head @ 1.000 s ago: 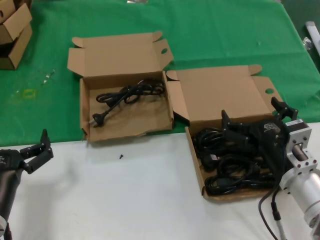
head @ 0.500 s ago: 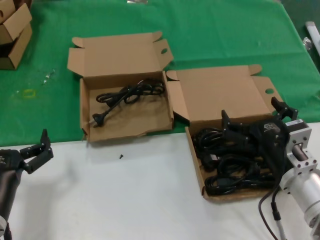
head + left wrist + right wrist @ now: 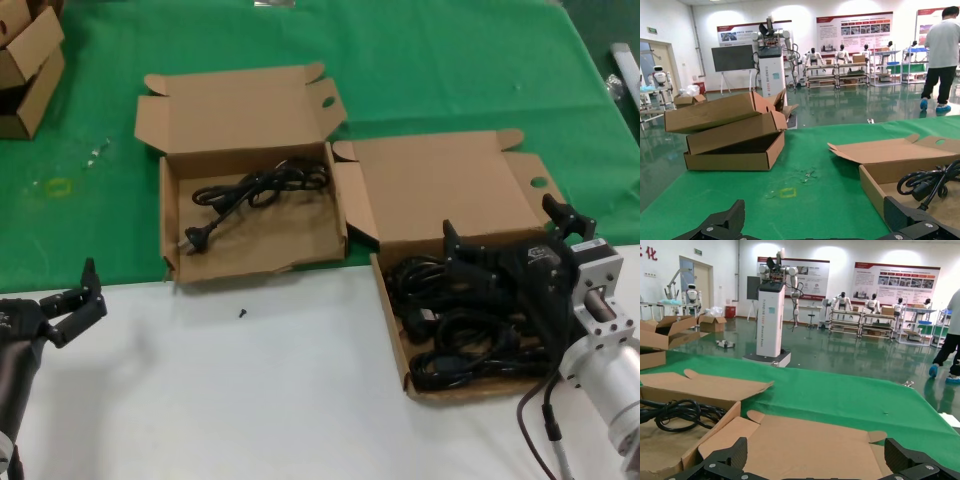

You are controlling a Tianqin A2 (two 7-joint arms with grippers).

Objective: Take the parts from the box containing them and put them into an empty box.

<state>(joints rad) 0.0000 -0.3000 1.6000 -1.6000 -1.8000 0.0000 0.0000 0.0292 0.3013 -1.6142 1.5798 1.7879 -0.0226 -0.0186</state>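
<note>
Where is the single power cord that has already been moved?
In the head view, the single power cord lies inside the left-hand box on the green cloth, left of the box full of cords.

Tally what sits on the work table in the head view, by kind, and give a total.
Open task boxes: 2, one with a single cable, one with a cable pile
Stacked spare boxes: cannot count
Small dark screw-like bit: 1
Total countable: 3
</note>
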